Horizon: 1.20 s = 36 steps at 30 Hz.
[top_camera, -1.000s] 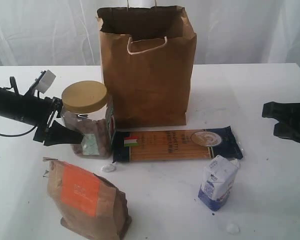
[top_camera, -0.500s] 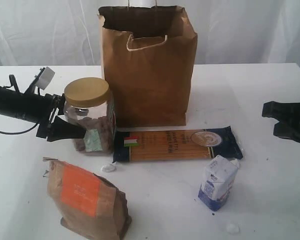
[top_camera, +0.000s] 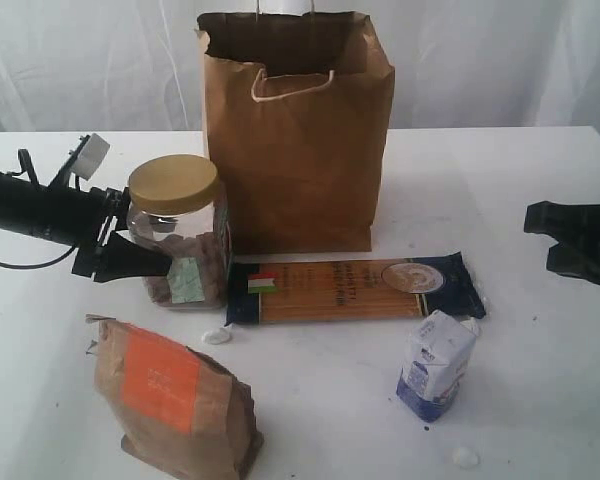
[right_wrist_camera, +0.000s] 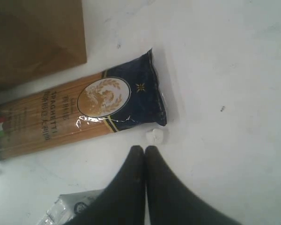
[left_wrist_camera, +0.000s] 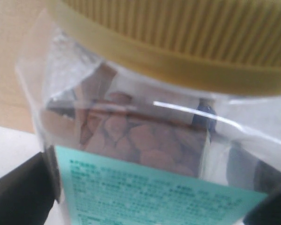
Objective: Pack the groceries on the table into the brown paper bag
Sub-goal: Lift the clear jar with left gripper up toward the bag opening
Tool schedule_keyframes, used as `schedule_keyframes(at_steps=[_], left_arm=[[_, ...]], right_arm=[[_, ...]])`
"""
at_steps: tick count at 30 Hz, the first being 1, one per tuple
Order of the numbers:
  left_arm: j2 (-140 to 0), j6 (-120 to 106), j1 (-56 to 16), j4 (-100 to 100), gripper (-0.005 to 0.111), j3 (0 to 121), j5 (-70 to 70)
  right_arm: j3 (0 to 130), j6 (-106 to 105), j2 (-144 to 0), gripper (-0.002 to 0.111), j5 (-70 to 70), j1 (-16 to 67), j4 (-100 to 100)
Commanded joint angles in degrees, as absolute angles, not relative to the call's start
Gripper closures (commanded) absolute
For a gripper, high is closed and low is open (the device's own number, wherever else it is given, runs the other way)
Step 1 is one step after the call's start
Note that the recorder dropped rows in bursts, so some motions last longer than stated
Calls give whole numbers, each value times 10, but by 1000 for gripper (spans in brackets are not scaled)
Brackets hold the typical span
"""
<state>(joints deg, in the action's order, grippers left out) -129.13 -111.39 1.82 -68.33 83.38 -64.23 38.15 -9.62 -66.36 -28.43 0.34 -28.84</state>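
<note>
The left gripper (top_camera: 152, 250) has its fingers spread wide on either side of the gold-lidded jar (top_camera: 177, 240), which stands upright on the bench (top_camera: 540, 180) just left of the brown paper bag (top_camera: 295, 130). Whether they press on it I cannot tell. The right gripper (right_wrist_camera: 145, 154), fingers together, hovers off the end of the spaghetti packet (top_camera: 355, 288), which lies flat before the bag, with the carton (top_camera: 435, 365) and the brown pouch (top_camera: 175, 400) standing nearer the camera.
</note>
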Motion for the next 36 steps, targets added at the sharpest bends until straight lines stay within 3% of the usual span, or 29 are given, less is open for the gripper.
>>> schedule_keyframes(at_steps=[1, 36], left_arm=[[-1287, -1107, 16, -680, 107, 834, -700], [-1157, -1034, 21, -591, 107, 834, -700]], right_arm=[[379, -97, -663, 108, -278, 0, -291], [379, -97, -663, 108, -268, 0, -304]])
